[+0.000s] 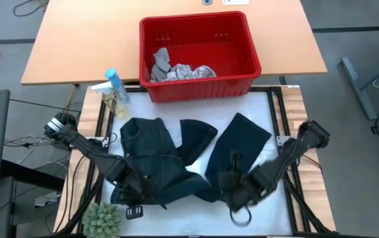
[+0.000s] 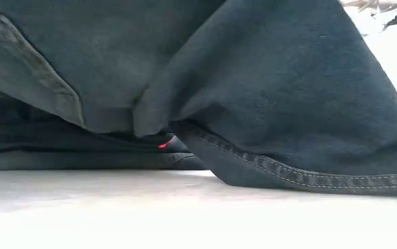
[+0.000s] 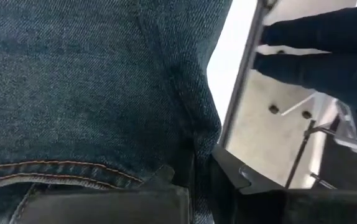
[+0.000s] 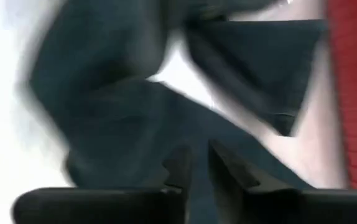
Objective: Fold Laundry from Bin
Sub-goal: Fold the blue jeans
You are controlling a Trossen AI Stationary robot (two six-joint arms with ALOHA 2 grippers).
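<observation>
Dark navy trousers (image 1: pixel 170 155) lie rumpled across the white work surface (image 1: pixel 272 198) at the centre and lower half of the overhead frame, one leg reaching toward the right of centre and the waist bunched at the left. The left gripper (image 1: pixel 137 187) sits at the lower left of that frame, on the trousers' near edge; its wrist camera is filled with blue-black denim and an orange-stitched seam, and the fingers are pressed together with the cloth bunched against them — whether any fabric is pinched between them cannot be made out. The right gripper (image 4: pixel 196 163) hovers at the lower centre-right of the overhead frame, over the near part of the trousers' right-hand leg, its two dark fingers a narrow gap apart and nothing visibly caught between them. The red bin (image 1: pixel 242 82) stands at the upper centre, just beyond the trousers, holding a small grey cloth (image 1: pixel 160 61) and a white leaf-printed cloth (image 1: pixel 191 71) against its near wall. To the bin's left stand spray bottles (image 1: pixel 113 89) — and a small green plant (image 1: pixel 102 219) sits at the bottom left corner. From table height, the denim fills about the upper two thirds of the frame.
</observation>
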